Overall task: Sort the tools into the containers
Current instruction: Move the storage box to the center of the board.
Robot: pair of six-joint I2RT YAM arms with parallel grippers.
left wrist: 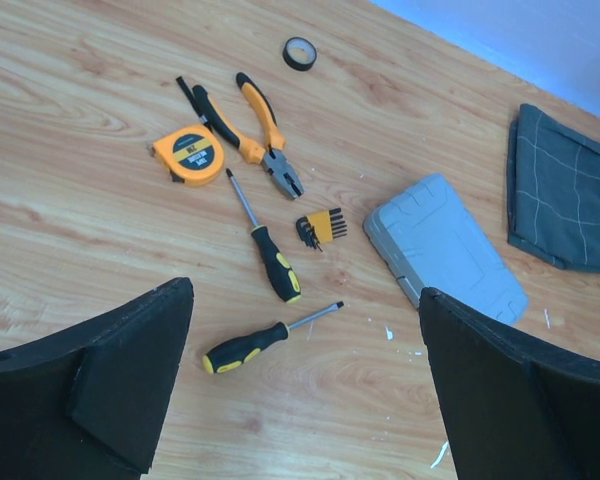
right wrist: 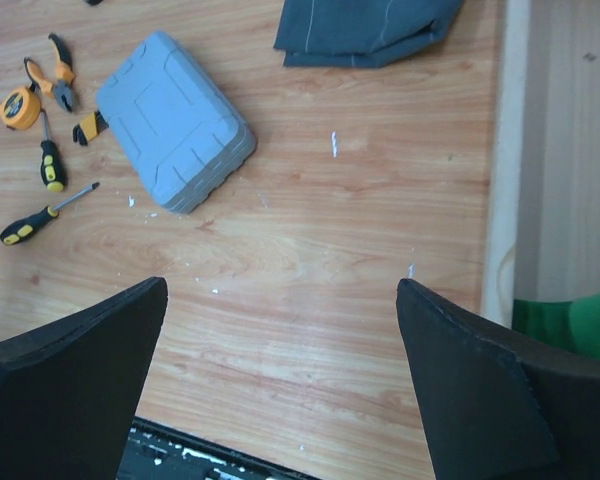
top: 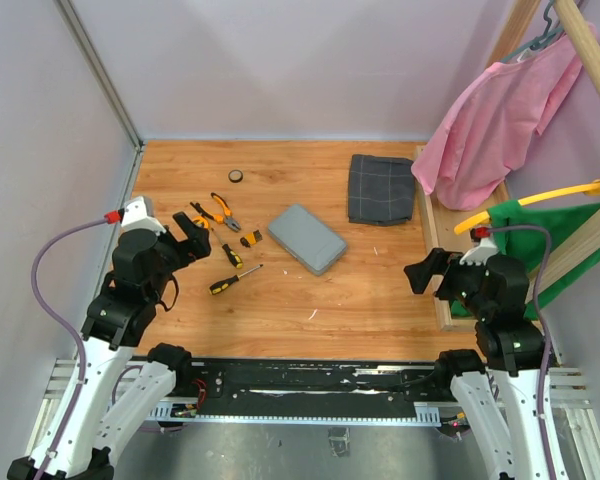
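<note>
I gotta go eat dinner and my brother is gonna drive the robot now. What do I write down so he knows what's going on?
Grippers: left gripper and right gripper are both open, hold nothing and hang above the table.
Things: the grey case lies closed mid-table. Loose on the wood to its left are the pliers, tape measure, far screwdriver, near screwdriver and the bit holder, which is nearest the case.
Done: nothing is sorted yet.
Left: open the case, then put every tool inside.
</note>
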